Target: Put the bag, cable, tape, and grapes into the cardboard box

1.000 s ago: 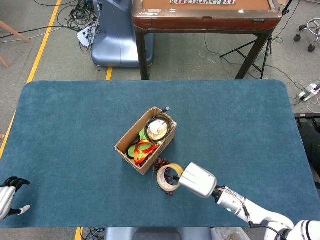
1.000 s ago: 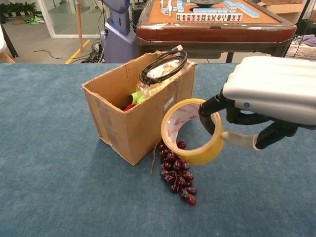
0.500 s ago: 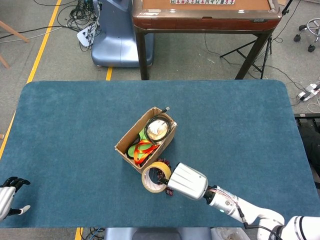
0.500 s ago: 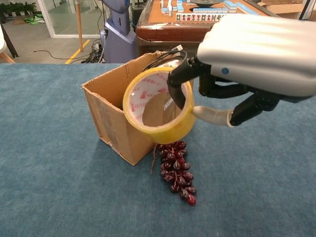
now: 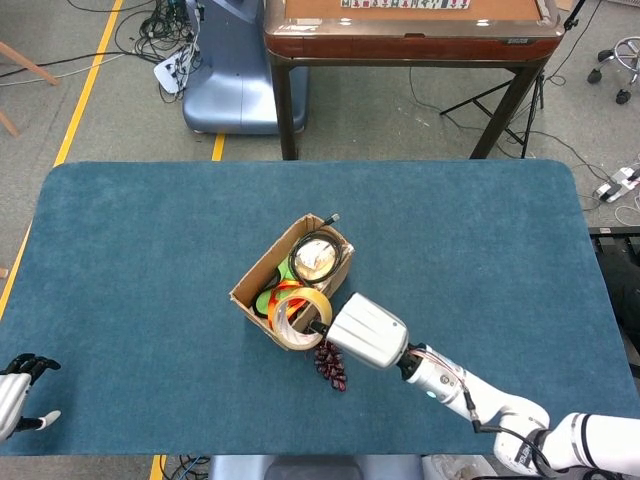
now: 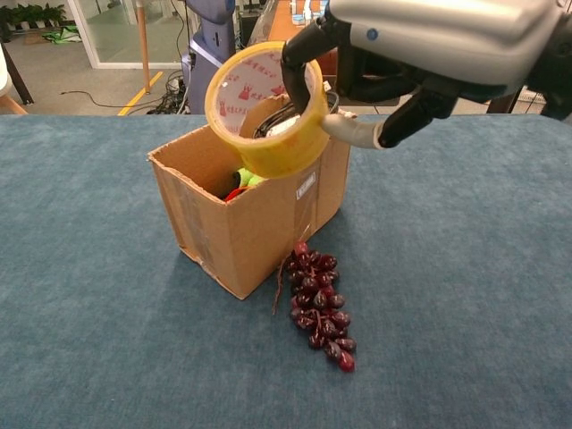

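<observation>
We hold the tape (image 6: 266, 109) in our right hand (image 6: 420, 49), fingers hooked through the core and thumb on the outer yellow band; the roll hangs tilted just above the open cardboard box (image 6: 246, 214), over its near corner. Our left hand (image 5: 18, 392) sits at the tabletop (image 5: 150, 250) edge, well apart, holding nothing; it is open, the thumb apart from the fingers. In the box we see the cable (image 5: 312, 247) coiled on top and the orange-and-green bag (image 5: 280, 296) beneath. The grapes (image 6: 319, 302) lie on the tabletop just beside the box wall. Judgement: roll is rigid and light, so the core grip suits it; grapes look soft and loose, best taken by the stem end.
</observation>
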`<state>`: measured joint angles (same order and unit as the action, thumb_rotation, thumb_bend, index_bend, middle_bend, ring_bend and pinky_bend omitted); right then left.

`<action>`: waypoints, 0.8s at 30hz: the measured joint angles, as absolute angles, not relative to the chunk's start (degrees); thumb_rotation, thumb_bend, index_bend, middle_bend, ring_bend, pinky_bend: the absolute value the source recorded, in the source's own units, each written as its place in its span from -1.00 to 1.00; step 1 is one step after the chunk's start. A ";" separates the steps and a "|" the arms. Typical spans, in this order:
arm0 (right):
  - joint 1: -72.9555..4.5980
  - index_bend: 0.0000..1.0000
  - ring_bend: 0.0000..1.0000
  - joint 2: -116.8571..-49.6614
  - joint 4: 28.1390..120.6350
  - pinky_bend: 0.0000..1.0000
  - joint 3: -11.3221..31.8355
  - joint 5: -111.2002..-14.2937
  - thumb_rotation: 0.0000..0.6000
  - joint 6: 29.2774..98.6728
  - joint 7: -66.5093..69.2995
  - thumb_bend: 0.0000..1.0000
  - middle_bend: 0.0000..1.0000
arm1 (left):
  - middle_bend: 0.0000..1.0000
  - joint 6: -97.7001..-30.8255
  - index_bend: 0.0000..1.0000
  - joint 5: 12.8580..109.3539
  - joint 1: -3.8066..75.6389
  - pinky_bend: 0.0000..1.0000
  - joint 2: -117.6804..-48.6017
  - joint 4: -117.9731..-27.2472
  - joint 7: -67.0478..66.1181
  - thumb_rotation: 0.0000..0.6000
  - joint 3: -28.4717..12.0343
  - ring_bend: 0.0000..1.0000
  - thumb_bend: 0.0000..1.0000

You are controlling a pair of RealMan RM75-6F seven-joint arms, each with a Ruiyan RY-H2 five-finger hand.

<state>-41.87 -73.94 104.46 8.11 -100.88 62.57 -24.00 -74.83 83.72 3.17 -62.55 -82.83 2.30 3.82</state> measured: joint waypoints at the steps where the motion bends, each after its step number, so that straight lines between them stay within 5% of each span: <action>1: -42.17 0.46 1.00 -74.24 103.97 1.00 8.57 -100.05 1.00 62.20 -23.97 0.01 1.00 | -0.42 -74.84 -0.36 83.74 3.17 -0.20 -62.53 -82.83 2.37 1.00 3.82 -0.68 -0.80; 15: -48.78 0.46 1.00 -82.83 89.94 1.00 13.32 -90.86 1.00 55.95 -19.00 0.00 1.00 | -0.42 -75.10 -0.36 83.98 3.09 -0.20 -62.23 -83.02 2.99 1.00 3.86 -0.68 -0.80; 18: -49.94 0.42 1.00 -84.47 86.74 1.00 13.52 -89.58 1.00 54.89 -17.50 -0.24 1.00 | -0.42 -75.19 -0.36 84.06 3.07 -0.20 -62.21 -83.04 2.96 1.00 3.88 -0.68 -0.80; 24: -51.11 0.02 1.00 -85.93 83.03 1.00 13.48 -87.01 1.00 53.75 -16.21 -0.85 1.00 | -0.42 -75.20 -0.36 84.03 3.02 -0.20 -62.23 -83.07 2.77 1.00 3.91 -0.68 -0.80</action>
<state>-51.11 -85.93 83.03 13.48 -87.01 53.75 -16.21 -75.20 84.03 3.02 -62.23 -83.07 2.77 3.91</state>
